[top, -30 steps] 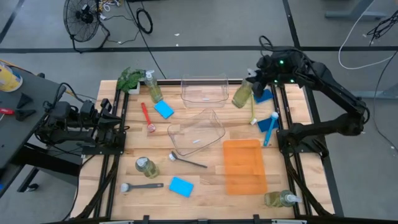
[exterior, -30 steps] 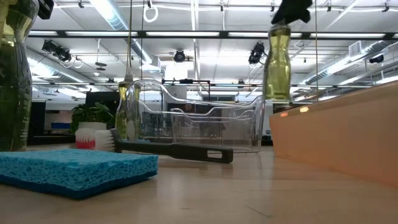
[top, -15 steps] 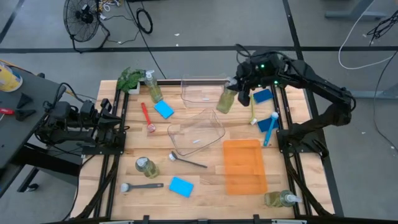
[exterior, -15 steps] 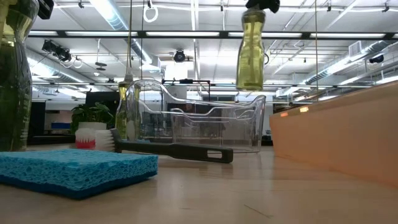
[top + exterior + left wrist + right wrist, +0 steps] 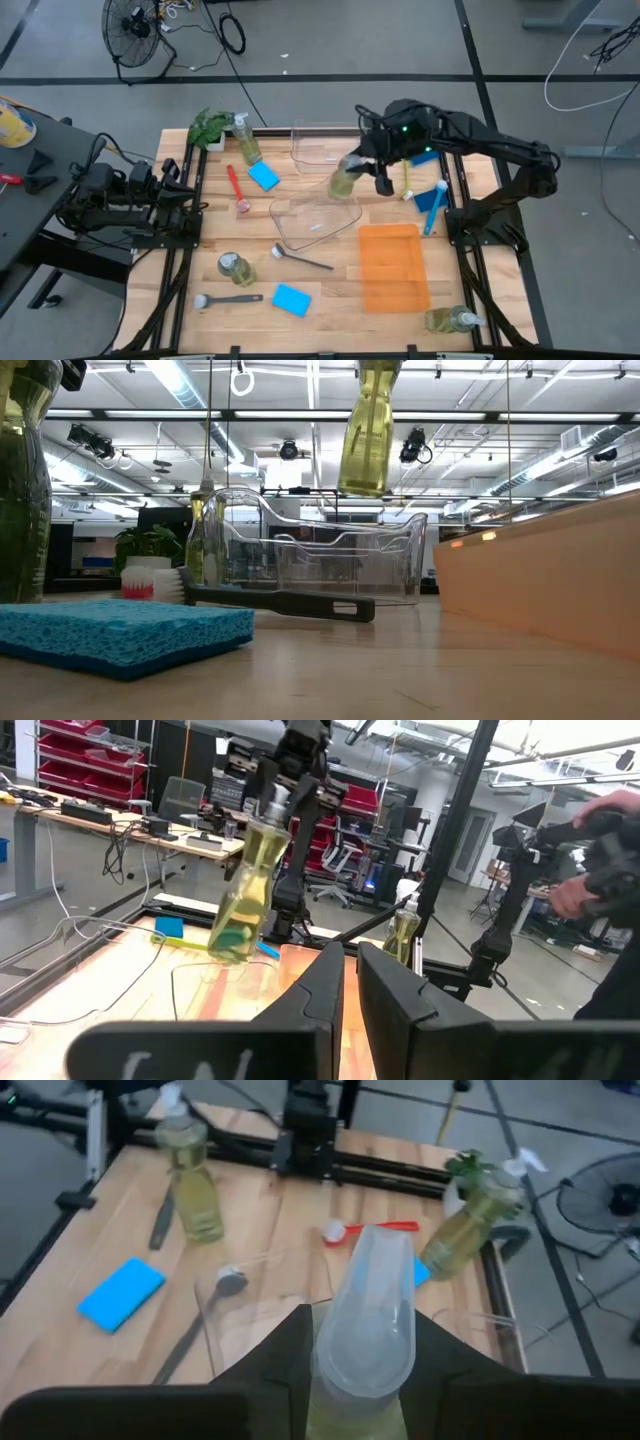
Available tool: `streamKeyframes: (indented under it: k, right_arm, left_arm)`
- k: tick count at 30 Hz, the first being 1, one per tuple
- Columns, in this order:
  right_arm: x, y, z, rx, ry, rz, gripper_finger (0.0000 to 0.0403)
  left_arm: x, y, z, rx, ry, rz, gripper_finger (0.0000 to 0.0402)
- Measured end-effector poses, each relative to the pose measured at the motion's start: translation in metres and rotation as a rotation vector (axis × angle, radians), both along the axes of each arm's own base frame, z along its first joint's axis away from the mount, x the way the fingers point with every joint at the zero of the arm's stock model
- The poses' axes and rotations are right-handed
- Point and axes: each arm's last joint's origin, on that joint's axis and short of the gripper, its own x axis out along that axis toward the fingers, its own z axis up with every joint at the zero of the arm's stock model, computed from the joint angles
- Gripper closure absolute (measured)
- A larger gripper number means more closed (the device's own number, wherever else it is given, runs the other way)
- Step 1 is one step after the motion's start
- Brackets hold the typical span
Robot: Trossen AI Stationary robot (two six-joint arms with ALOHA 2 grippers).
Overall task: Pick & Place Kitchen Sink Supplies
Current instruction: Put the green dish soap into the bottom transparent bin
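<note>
Pump bottle (image 5: 344,177) of yellow-green liquid hangs tilted in the air, clamped by the right gripper (image 5: 372,166) above the gap between two clear bins, one upright bin (image 5: 327,144) toward twelve o'clock on the table (image 5: 330,290) and one upright bin (image 5: 315,212) at the centre. From table height the bottle's body (image 5: 366,435) shows well clear of the bin beneath it. The right wrist camera looks straight down the bottle (image 5: 363,1342), with a dark finger (image 5: 278,1361) pressed against each side.

Other supplies lie scattered: a second bottle (image 5: 246,140) beside the leafy plant (image 5: 210,126) at about eleven o'clock, a blue sponge (image 5: 264,176) and a red brush (image 5: 236,188) near it, a third bottle (image 5: 236,267) at eight o'clock, two dark grey brushes (image 5: 302,259) (image 5: 227,298) and another sponge (image 5: 291,299) toward seven, and a fourth bottle (image 5: 448,320) at five. A blue brush (image 5: 434,204) and a yellow-green brush (image 5: 406,179) rest at two o'clock, above the orange tray (image 5: 392,266).

Parked off the table's nine o'clock edge, the left gripper (image 5: 348,982) has its fingers nearly together with only a narrow slit between them, holding nothing.
</note>
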Motion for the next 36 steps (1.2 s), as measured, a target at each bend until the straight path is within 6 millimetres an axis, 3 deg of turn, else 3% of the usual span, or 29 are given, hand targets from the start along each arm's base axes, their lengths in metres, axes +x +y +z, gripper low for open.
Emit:
streamKeyframes:
  k: [14,26,36]
  right_arm:
    - [0.035,-0.001,-0.032,-0.030,0.084,0.049,0.0303]
    - [0.047,-0.002,-0.043,-0.012,0.081,0.063,0.0303]
    - [0.054,-0.005,-0.073,-0.008,0.078,-0.008,0.0303]
  left_arm:
    - [0.000,0.000,0.000,0.000,0.000,0.000,0.0365]
    - [0.000,0.000,0.000,0.000,0.000,0.000,0.0365]
    - [0.000,0.000,0.000,0.000,0.000,0.000,0.0365]
